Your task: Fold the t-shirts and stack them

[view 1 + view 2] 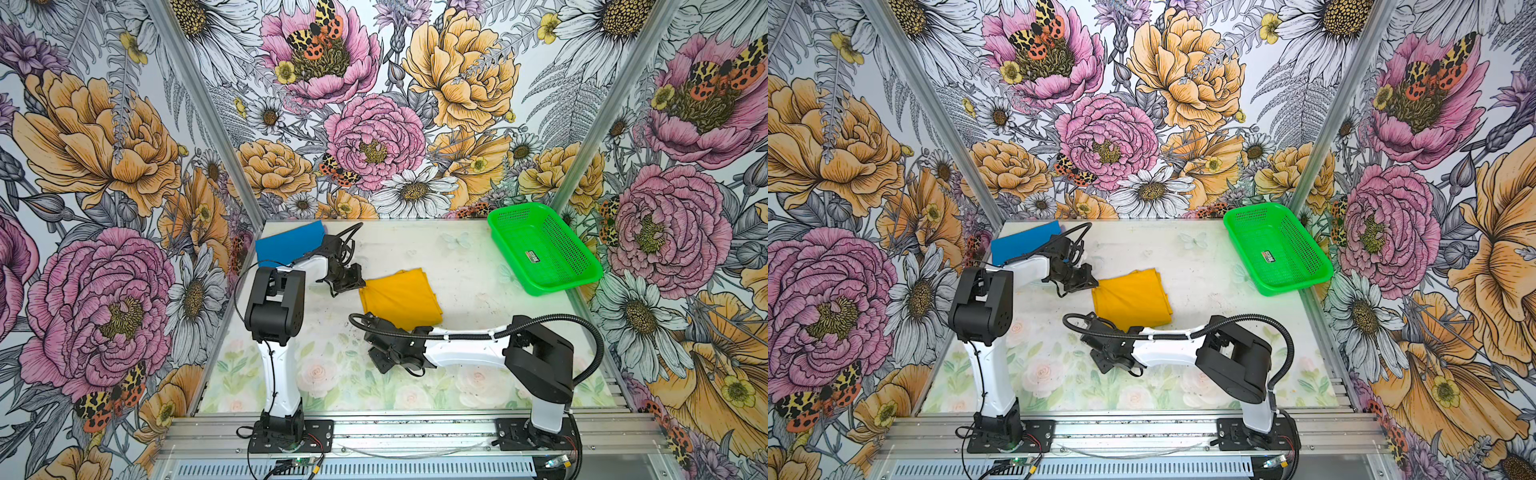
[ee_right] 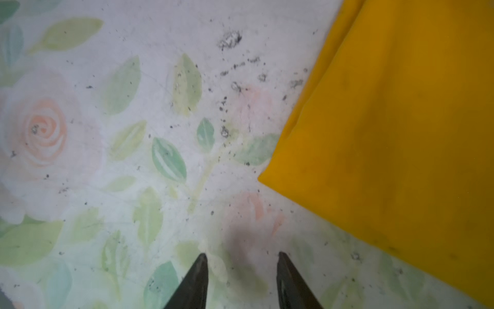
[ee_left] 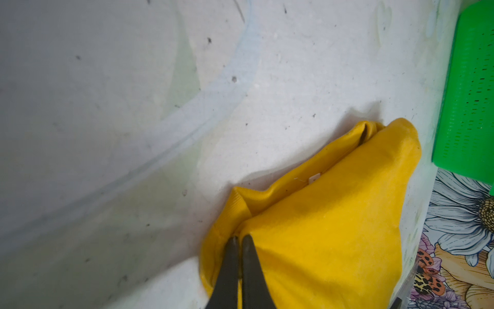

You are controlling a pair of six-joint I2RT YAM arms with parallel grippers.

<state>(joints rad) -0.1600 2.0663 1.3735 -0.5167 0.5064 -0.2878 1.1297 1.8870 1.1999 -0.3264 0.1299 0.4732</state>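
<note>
A lab robot cell: flower-printed walls (image 1: 104, 166) boxing a tabletop (image 1: 457, 257), aluminium rail (image 1: 415, 432) along its front.

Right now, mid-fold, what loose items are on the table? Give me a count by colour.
yellow t-shirt: 1
blue t-shirt: 1
green basket: 1
Total: 3

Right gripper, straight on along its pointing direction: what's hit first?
Most likely the bare table. The right gripper, open and empty, points down at its floral print; the yellow shirt lies beside that line, not in it. Depth unclear.
</note>
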